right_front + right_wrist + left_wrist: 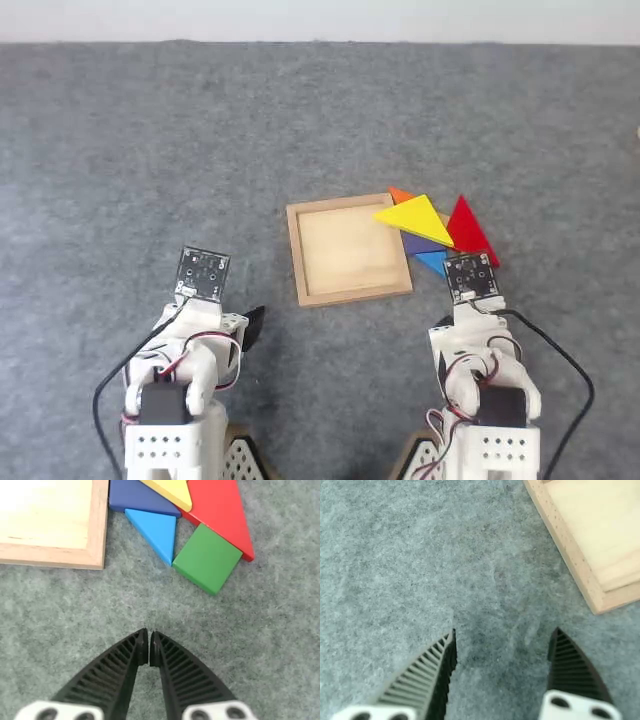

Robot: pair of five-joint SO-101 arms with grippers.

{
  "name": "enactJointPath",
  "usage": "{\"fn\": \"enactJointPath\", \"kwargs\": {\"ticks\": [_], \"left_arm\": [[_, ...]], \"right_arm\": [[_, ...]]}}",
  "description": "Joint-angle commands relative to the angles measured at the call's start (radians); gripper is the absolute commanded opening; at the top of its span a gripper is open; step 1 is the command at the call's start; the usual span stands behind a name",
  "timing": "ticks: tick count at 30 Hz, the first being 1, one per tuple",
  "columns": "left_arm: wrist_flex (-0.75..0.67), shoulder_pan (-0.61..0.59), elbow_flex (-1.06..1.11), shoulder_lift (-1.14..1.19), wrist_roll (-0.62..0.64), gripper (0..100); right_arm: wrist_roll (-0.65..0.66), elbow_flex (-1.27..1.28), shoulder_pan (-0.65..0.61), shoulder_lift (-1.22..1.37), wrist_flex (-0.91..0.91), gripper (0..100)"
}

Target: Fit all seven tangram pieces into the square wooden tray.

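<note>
Your tray point(345, 252) is a shallow square of pale wood with a raised rim. It lies near the middle of the grey felt tabletop point(150, 130), and its floor is bare. The pieces lie in a loose overlapping heap against the tray's right side. A yellow triangle point(415, 214) lies on top, with one tip over the tray's far right corner. A large red triangle point(467, 228) lies beside it, an orange piece point(400, 194) peeks out at the far end, and a dark blue piece point(132, 497) lies under the yellow. A light blue triangle point(155, 527) and a green square point(207, 558) lie flat at the near end. Your right tool point(149, 632) is pinched together on nothing, over bare felt just short of the green square. Your left tool point(505, 631) is spread wide over bare felt near the tray's near left corner.
</note>
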Motion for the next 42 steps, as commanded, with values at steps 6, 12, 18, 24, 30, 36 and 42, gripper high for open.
{"fn": "enactJointPath", "kwargs": {"ticks": [6, 12, 18, 24, 30, 36, 42], "left_arm": [[0.006, 0.002, -0.008, 0.009, 0.015, 29], [0.006, 0.0, -0.008, 0.009, 0.015, 29], [0.006, 0.002, -0.008, 0.009, 0.015, 29], [0.006, 0.002, -0.008, 0.009, 0.015, 29], [0.006, 0.002, -0.008, 0.009, 0.015, 29], [0.006, 0.002, -0.008, 0.009, 0.015, 29], [0.006, 0.002, -0.008, 0.009, 0.015, 29]], "right_arm": [[-0.002, 0.011, -0.061, 0.012, 0.013, 4.1], [0.436, -0.078, 0.01, 0.016, -0.039, 4.1], [0.341, -0.33, 0.004, 0.042, 0.074, 9.4], [0.371, -0.522, -0.041, 0.312, 0.071, 27.4], [0.373, -0.896, -0.039, 0.851, -0.021, 28.6], [0.431, -1.307, -0.045, 1.523, -0.021, 29.0], [0.519, -1.662, -0.073, 1.982, -0.021, 38.9]]}}
